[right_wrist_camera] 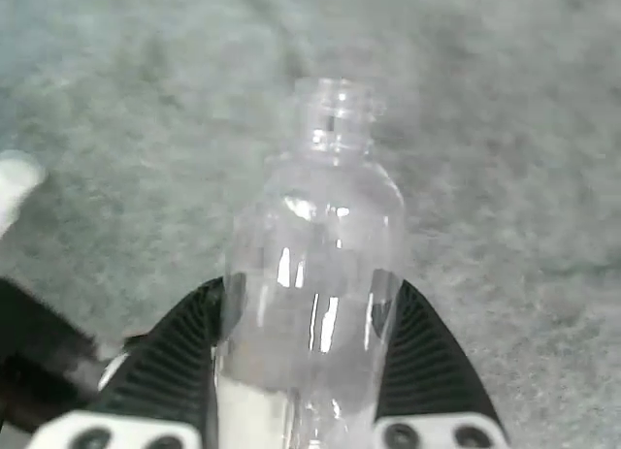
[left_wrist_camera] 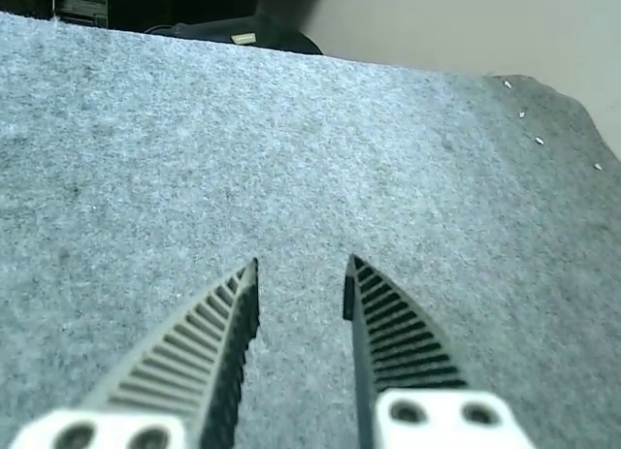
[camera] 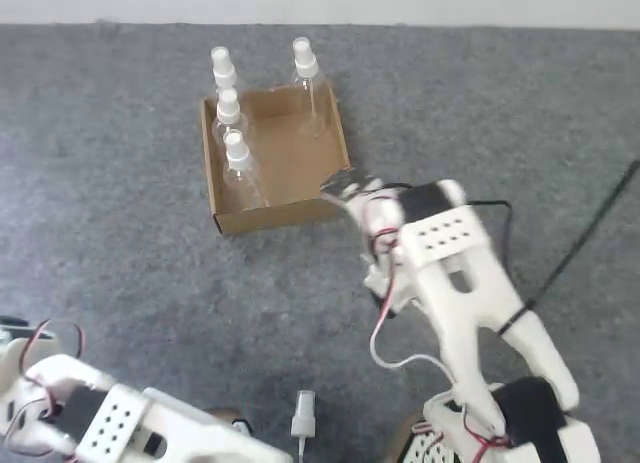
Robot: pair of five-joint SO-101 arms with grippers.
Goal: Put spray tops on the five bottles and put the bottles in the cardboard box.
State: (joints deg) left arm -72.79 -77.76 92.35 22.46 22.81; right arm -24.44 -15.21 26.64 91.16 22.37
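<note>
Clear, topless bottle (right_wrist_camera: 315, 265) clamped between the ribbed fingers (right_wrist_camera: 175, 362) of the right gripper (right_wrist_camera: 309, 289), open neck poking out past the fingertips. Beside that gripper, the near corner of the cardboard box (camera: 270, 219). Four topped bottles (camera: 237, 163) upright at the box, three in a row along one side, one at a far corner. Loose spray top (camera: 304, 413) flat on the grey carpet (camera: 120, 243), well behind the fingers. Left gripper (left_wrist_camera: 301, 274) parted, grasping nothing, bare carpet between its fingers.
</note>
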